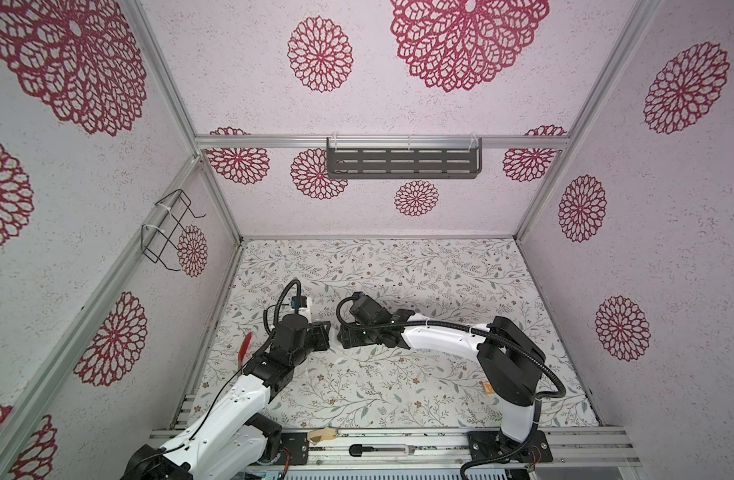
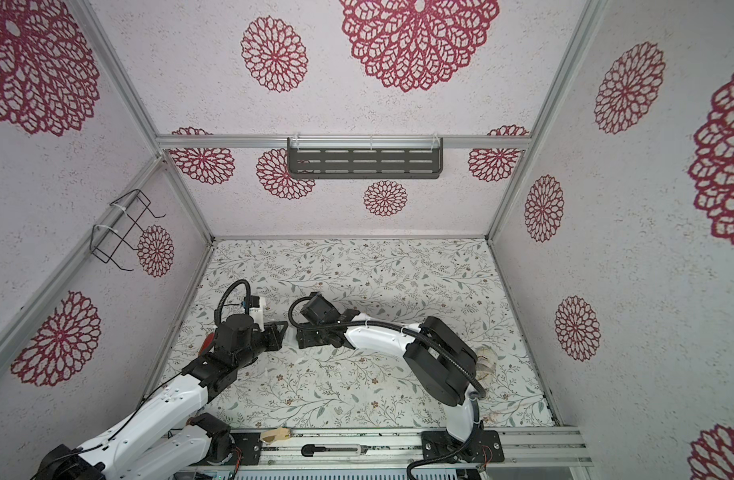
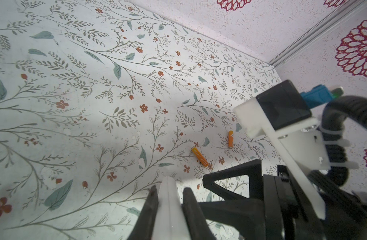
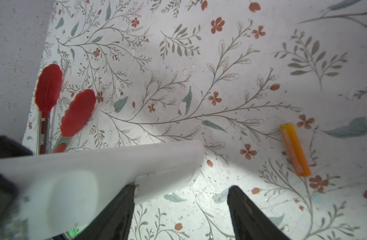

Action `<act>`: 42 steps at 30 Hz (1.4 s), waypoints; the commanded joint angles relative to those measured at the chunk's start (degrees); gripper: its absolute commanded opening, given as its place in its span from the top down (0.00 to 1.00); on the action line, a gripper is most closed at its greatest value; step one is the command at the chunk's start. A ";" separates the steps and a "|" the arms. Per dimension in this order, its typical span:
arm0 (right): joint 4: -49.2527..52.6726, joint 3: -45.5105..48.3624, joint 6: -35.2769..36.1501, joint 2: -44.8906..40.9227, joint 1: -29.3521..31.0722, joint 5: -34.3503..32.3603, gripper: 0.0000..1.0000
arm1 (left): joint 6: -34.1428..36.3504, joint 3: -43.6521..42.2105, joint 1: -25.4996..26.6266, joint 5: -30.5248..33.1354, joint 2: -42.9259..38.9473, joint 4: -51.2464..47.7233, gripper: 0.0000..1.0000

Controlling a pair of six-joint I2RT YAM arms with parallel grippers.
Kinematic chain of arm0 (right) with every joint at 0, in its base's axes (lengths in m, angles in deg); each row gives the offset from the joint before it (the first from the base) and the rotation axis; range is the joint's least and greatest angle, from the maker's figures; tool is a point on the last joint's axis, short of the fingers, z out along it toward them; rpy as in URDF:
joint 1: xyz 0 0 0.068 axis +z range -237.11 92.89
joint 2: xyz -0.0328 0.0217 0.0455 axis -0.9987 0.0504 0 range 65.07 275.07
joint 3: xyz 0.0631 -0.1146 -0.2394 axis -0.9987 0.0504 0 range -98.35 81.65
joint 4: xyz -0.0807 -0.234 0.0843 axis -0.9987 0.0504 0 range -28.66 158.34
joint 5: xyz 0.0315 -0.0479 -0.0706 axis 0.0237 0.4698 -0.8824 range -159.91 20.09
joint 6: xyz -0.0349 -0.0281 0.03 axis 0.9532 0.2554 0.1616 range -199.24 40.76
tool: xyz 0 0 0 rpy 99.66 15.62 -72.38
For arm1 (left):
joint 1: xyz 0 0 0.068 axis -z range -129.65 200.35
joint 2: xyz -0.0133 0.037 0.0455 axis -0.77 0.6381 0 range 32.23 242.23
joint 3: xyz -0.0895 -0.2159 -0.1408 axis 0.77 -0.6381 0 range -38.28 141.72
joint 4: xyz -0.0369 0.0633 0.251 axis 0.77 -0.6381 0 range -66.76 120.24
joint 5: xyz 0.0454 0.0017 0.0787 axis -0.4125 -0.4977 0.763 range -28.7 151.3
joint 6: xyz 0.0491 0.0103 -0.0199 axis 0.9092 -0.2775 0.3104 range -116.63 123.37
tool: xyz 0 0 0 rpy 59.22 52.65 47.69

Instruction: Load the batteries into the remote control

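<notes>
So, left gripper (image 3: 170, 190) clamps the long white plastic remote control (image 3: 168, 209); right gripper (image 1: 343, 337), at its 3 o'clock in a top view, gapes empty. 2 slim orange cylinder batteries (image 3: 200, 156) sit on the mat (image 3: 74, 108); pinching 1 probably comes next.

**Inspector A:** Remote control, condition?

**Inspector B:** The long, slim white plastic remote control (image 4: 95, 166) was clamped edge-on in the left gripper (image 3: 170, 188), above the floral-printed tabletop (image 3: 74, 104). It showed a plain white side.

**Inspector A:** And the batteries?

**Inspector B:** The two slim orange cylindrical batteries (image 3: 200, 156) with a yellow end each lay flat on that tabletop. The second (image 3: 230, 138) was near the first, apart and angled differently. Neither was loaded.
</notes>
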 commanded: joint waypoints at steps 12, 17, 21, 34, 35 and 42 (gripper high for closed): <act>18.01 1.54 5.93 4.13 0.35 -11.31 0.31 | 1.58 -0.07 2.68 -6.63 1.19 -4.10 1.00; 20.02 0.68 6.55 3.58 0.26 -13.27 0.33 | 1.76 0.06 2.68 -6.36 1.30 -4.10 1.00; 21.38 0.21 6.81 3.13 0.31 -14.64 0.33 | 1.77 0.10 2.85 -6.10 1.37 -4.27 1.00; 23.41 0.00 7.50 -0.01 0.17 -16.97 0.33 | 2.40 0.59 3.38 -5.13 2.16 -4.98 1.00; 22.40 0.71 7.32 -0.94 0.21 -16.41 0.33 | 2.38 0.59 3.38 -5.04 2.16 -4.98 1.00; 2.99 12.47 5.79 -10.70 -2.20 -2.23 0.39 | 1.02 -0.59 3.41 -6.14 1.98 -3.85 1.00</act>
